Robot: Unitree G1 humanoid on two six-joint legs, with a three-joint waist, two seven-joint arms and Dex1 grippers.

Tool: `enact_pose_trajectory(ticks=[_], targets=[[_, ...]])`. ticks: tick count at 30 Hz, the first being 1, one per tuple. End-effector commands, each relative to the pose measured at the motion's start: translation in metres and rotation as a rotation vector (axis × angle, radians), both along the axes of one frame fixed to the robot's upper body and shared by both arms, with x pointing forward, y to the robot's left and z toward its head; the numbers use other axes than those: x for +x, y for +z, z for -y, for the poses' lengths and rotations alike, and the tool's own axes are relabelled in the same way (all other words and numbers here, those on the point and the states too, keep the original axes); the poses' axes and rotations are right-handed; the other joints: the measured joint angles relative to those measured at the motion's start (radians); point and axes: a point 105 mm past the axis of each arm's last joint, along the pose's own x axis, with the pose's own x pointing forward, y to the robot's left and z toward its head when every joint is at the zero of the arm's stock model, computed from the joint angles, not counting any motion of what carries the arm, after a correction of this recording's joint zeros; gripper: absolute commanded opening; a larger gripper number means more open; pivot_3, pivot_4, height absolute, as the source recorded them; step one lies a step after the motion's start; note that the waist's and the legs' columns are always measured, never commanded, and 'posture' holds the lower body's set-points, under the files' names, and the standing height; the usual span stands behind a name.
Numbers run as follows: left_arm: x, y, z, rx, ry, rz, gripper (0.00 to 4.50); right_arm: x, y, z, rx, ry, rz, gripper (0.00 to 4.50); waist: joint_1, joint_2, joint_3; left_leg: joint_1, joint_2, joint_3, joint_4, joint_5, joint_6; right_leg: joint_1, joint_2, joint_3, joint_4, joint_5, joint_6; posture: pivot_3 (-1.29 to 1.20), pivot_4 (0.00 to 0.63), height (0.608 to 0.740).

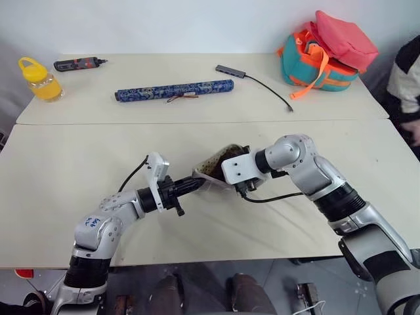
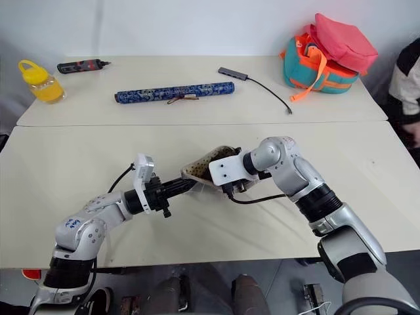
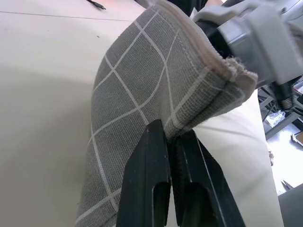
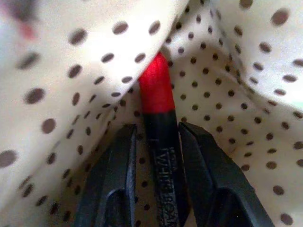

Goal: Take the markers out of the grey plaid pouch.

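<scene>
The grey plaid pouch (image 1: 213, 172) is held up off the near table (image 1: 59, 177) between the two arms, its mouth turned toward the right arm and its tan dotted lining showing at the opening. The left hand (image 3: 171, 142) has its two black fingers pressed together on the lower edge of the pouch's fabric, pinching it just below the stitched rim. The right hand (image 4: 156, 137) reaches down into the mouth of the pouch, so that the pouch's walls surround it. Inside, one of the markers (image 4: 158, 123), dark-bodied with a red end and white lettering along its barrel, lies in a fold of the lining directly between the right fingers (image 4: 118, 175); the fingers stand a little apart and flank the barrel closely on both sides, though whether they already press on it cannot be told. On the far table lie a long blue patterned roll (image 1: 174, 90), a black-and-red pen-shaped gadget (image 1: 79, 63), a yellow bottle (image 1: 41, 80) at the robot's left end, a small grey adapter with a black cable (image 1: 259, 80), and a teal, orange and pink bag (image 1: 328, 51) at the robot's right end, all well apart from the pouch. A person's sleeve and hand (image 1: 408, 85) show at the right edge beyond the bag.
</scene>
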Motion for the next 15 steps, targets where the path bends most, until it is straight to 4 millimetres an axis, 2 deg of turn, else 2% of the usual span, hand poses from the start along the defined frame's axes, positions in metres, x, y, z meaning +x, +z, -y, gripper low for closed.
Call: enact_pose_trajectory(ticks=[1,4,8,13,15], targets=[[-0.002,0.007,0.000,0.005,-0.002,0.039,0.00,0.002,-0.005,-0.001,-0.018,0.011,0.021,1.44,0.000,0.000,0.000,0.000,0.000,0.000,0.000,0.000,0.000,0.000,0.000,0.000,0.000,0.000,0.000,0.00,0.150,0.740],[-0.002,0.006,-0.001,0.007,0.000,0.041,0.00,0.003,-0.006,-0.003,-0.020,0.014,0.026,1.44,-0.001,0.000,0.000,0.001,0.000,0.000,0.000,0.000,0.000,0.001,0.000,0.000,0.000,0.000,0.000,0.00,0.150,0.740],[-0.002,0.006,0.001,0.006,-0.001,0.043,0.00,0.002,-0.010,0.000,-0.027,-0.002,-0.004,0.58,0.000,0.000,0.000,0.002,0.000,0.000,0.000,0.000,0.000,0.002,0.000,0.000,0.000,0.000,0.000,0.00,0.150,0.740],[0.000,0.005,-0.001,0.019,0.011,0.050,0.00,0.001,0.010,-0.002,0.034,0.008,0.024,0.52,0.001,0.000,0.000,0.003,0.000,0.001,0.000,0.000,0.000,0.003,0.000,0.000,0.000,0.000,0.000,0.00,0.150,0.740],[0.000,0.005,-0.004,0.028,0.021,0.059,0.00,-0.004,0.023,-0.006,0.109,0.020,0.014,0.52,0.001,0.000,0.000,0.003,0.000,0.001,0.000,0.000,0.000,0.003,0.000,0.000,0.000,0.000,0.000,0.00,0.150,0.740]])
